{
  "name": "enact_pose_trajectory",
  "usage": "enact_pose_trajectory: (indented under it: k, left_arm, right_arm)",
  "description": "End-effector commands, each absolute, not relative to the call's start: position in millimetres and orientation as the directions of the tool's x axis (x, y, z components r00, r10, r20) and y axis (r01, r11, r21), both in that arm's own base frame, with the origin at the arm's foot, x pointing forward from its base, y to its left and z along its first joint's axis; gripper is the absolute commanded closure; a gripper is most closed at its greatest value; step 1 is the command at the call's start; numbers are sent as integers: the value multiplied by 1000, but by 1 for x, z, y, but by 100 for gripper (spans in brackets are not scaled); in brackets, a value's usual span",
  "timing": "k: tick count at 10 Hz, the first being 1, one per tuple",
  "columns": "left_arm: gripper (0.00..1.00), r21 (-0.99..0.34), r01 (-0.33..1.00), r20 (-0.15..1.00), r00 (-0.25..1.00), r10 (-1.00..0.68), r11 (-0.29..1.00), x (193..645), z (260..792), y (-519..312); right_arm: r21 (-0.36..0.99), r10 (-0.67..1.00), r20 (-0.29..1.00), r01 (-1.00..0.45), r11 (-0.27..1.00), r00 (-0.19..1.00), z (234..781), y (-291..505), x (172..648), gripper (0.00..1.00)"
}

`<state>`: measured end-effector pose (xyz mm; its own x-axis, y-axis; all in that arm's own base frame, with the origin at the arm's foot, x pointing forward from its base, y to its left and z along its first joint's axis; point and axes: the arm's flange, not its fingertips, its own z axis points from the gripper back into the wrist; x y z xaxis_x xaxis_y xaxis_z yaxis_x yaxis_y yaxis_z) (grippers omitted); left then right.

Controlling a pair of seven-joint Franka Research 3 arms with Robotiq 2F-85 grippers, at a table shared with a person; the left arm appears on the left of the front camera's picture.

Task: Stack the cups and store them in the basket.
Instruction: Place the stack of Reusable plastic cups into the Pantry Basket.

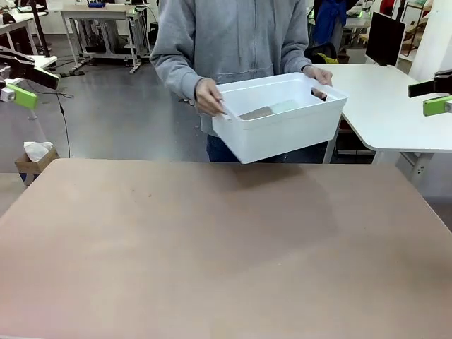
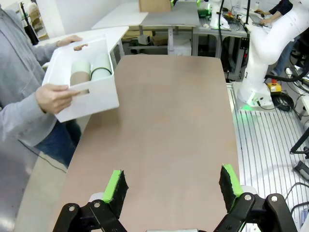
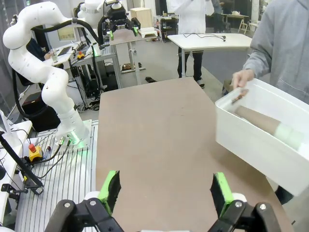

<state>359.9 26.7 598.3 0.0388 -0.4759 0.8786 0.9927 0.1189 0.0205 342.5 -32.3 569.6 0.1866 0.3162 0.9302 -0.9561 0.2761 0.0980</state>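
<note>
A person in a grey hoodie holds the white basket [image 1: 282,131] with both hands, tilted, just above the table's far edge. Inside it lie the cups: a tan-brown one [image 1: 258,113] and a pale mint one [image 1: 288,107], on their sides. The left wrist view shows the basket [image 2: 96,99] at upper left with a tan cup [image 2: 80,77] and a mint cup [image 2: 101,72]. My left gripper [image 2: 173,186] is open and holds nothing, far from the basket. My right gripper [image 3: 166,189] is open too, with the basket [image 3: 256,142] to its left.
The brown table [image 1: 226,247] lies bare in front of me. My arms hang back at the picture's edges, left [image 1: 25,97] and right [image 1: 438,106]. A white desk [image 1: 395,113] stands behind on the right, and a small cardboard box [image 1: 34,159] on the floor at left.
</note>
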Motion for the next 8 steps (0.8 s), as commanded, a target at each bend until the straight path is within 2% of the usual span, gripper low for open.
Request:
enact_pose_trajectory:
  k: [1,8]
  left_arm:
    - [0,11,993,884,45,-466,117,360,601,27]
    - [0,11,993,884,45,-466,117,360,601,27]
  right_arm:
    - [90,297,939,-958,273,172,573,-30,344,0]
    - [90,297,939,-958,273,172,573,-30,344,0]
